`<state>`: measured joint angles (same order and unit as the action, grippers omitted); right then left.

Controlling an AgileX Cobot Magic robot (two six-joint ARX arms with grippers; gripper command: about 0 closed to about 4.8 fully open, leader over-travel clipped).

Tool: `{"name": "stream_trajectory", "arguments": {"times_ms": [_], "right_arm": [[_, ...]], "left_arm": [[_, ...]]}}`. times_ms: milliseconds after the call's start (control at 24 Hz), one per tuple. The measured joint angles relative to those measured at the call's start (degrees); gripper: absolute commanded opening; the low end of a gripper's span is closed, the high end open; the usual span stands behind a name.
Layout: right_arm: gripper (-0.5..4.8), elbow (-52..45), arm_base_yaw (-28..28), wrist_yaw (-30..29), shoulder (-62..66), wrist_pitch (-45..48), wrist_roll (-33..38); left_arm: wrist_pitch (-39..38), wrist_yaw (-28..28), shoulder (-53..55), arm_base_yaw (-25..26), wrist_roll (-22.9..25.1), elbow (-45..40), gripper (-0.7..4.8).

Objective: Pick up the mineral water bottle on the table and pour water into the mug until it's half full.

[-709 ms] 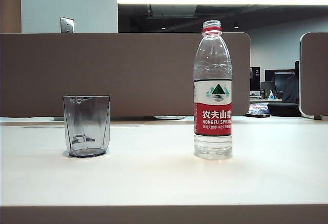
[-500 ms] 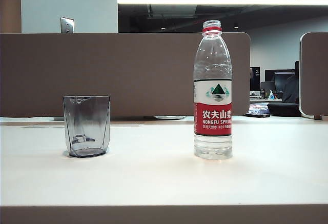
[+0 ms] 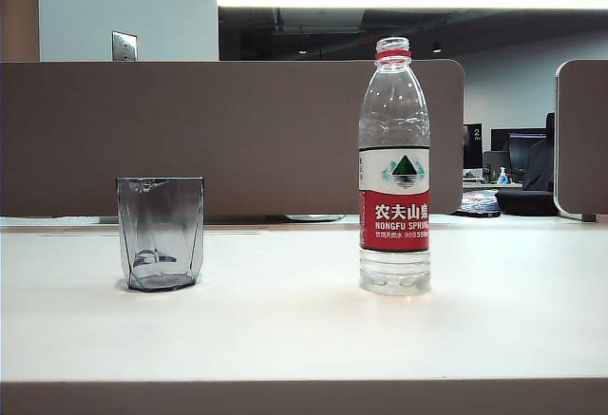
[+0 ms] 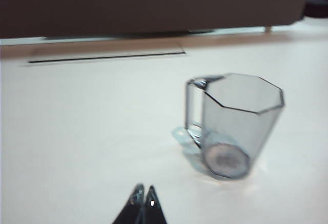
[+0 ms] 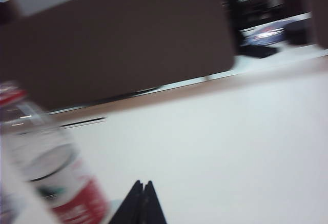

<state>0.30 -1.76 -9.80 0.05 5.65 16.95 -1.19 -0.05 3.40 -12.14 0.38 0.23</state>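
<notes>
mineral water bottle (image 3: 394, 168) stands upright and uncapped on the white table (image 3: 304, 330), well right of the empty grey mug (image 3: 161, 233). left gripper (image 4: 143, 193), fingertips pressed together, sits low before the mug; right gripper (image 5: 143, 185), likewise clenched and empty, near the bottle.

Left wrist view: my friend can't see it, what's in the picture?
A short smoky-grey see-through mug with angled sides stands alone on a wide white table, empty as far as one can tell. The left gripper sits short of it, its two dark fingers pressed together, holding nothing.
</notes>
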Motion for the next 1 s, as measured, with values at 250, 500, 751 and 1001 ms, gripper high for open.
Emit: {"name": "stream_trajectory", "arguments": {"times_ms": [250,500,751,1001], "right_arm": [[0.00,0.0,1.4,-11.8,0.0,0.1,7.8],[1.44,0.0,9.2,-12.8,2.2,-2.9,9.3],[4.79,0.0,27.4,-0.1,12.3,0.2,4.2],[4.79,0.0,41.5,27.5,32.3,20.6,-13.5]], "left_arm": [[-0.1,0.0,3.6,-10.4,0.0,0.0,-0.05],[-0.1,0.0,3.6,-16.9,0.0,0.0,-0.05],[-0.1,0.0,3.6,-17.1,0.0,0.0,-0.05],[-0.1,0.0,3.6,-17.1,0.0,0.0,-0.05]]}}
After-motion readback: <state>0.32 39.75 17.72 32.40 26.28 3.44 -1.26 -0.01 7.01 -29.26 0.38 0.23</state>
